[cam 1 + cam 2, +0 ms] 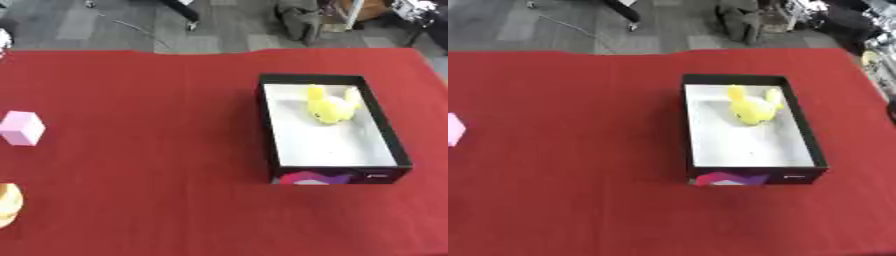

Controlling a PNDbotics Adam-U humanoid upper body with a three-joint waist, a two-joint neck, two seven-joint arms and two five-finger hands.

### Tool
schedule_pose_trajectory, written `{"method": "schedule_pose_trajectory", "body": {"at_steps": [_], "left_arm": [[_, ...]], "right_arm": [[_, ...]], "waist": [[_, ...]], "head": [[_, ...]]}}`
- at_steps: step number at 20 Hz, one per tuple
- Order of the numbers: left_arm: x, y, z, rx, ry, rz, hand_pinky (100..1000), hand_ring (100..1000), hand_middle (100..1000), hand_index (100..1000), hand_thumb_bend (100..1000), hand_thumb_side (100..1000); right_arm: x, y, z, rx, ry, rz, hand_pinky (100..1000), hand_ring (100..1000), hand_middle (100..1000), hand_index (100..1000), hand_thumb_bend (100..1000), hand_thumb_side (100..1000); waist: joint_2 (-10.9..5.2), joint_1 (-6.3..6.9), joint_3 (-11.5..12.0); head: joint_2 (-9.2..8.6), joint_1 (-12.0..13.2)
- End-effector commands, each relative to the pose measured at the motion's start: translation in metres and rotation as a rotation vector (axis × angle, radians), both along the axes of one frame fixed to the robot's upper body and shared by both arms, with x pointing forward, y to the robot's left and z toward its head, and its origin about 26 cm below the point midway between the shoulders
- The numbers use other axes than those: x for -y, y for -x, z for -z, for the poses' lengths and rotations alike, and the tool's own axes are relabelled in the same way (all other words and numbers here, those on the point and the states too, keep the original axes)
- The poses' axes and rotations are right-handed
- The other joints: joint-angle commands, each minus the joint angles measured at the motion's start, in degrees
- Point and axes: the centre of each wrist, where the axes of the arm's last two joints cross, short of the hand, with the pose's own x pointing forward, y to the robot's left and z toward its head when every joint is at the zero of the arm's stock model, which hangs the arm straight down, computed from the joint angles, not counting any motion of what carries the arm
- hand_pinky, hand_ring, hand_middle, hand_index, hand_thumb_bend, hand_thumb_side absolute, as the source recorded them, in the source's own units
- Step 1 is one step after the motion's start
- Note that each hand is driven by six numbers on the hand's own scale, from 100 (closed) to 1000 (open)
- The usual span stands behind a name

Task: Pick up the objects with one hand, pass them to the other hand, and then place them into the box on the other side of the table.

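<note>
At the left eye view's lower-left edge, an orange object (7, 204) shows.

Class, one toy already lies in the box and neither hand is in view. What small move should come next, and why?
Probably the left hand should reach for the pink block at the table's left edge. The yellow toy is already in the box on the right, while the block remains outside and nearest the left side.

Red tablecloth (157, 200), grey carpet (79, 25)

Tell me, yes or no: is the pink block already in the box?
No. The pink block sits on the red table at the left edge, far from the box, which holds only a yellow toy.
</note>
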Motion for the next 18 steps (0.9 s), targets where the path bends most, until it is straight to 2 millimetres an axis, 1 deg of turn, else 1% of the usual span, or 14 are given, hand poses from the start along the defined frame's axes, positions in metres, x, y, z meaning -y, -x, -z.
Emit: {"method": "schedule_pose_trajectory", "body": {"at_steps": [1,2,3,4,7,9,11,13,15,18], "left_arm": [[-0.021,-0.015,-0.013,-0.13,-0.049,-0.053,840,783,736,895,428,527],[-0.026,-0.022,-0.013,-0.185,-0.057,-0.067,860,808,754,893,480,502],[-0.029,-0.028,-0.012,-0.239,-0.065,-0.077,868,817,761,892,506,488],[-0.032,-0.033,-0.012,-0.295,-0.073,-0.08,879,830,769,890,553,459],[-0.04,-0.042,-0.008,-0.464,-0.1,-0.066,885,849,783,876,649,429],[-0.043,-0.046,0.0,-0.555,-0.127,-0.066,888,860,791,868,700,405],[-0.047,-0.049,0.011,-0.615,-0.145,-0.08,899,869,796,871,733,407],[-0.055,-0.05,0.024,-0.669,-0.148,-0.093,922,884,806,875,767,414],[-0.064,-0.047,0.037,-0.728,-0.143,-0.096,940,897,811,882,777,425],[-0.079,-0.032,0.053,-0.81,-0.118,-0.1,958,910,823,892,801,427]], "right_arm": [[0.001,0.009,-0.019,0.038,0.03,-0.001,1000,1000,719,1000,100,463],[0.0,0.01,-0.019,0.041,0.027,-0.004,1000,1000,730,1000,100,456],[-0.001,0.011,-0.02,0.043,0.024,-0.004,1000,1000,738,1000,100,456],[-0.001,0.011,-0.02,0.042,0.018,-0.001,1000,1000,750,1000,100,459],[0.001,0.012,-0.019,0.026,-0.004,0.02,1000,1000,784,1000,100,459],[0.001,0.013,-0.018,0.016,0.001,0.032,1000,1000,796,1000,100,457],[0.001,0.014,-0.016,0.009,0.014,0.036,1000,1000,818,1000,100,456],[0.0,0.015,-0.016,0.007,0.027,0.036,1000,1000,837,1000,100,454],[0.0,0.016,-0.016,0.009,0.03,0.041,996,1000,843,1000,100,452],[0.001,0.017,-0.016,0.007,0.028,0.055,995,1000,833,1000,100,454]], "waist": [[-1.06,0.28,-0.13],[-1.04,0.32,-0.19],[-1.02,0.34,-0.24],[-1.0,0.37,-0.3],[-0.93,0.42,-0.38],[-0.92,0.53,-0.38],[-0.95,0.69,-0.38],[-0.99,0.94,-0.35],[-1.03,1.24,-0.3],[-1.07,1.7,-0.19]], "head": [[-0.16,1.94],[-0.14,2.35],[-0.11,2.67],[-0.09,2.97],[-0.12,3.72],[-0.06,4.04],[0.03,4.32],[0.16,4.56],[0.35,4.61],[0.57,4.48]]}}
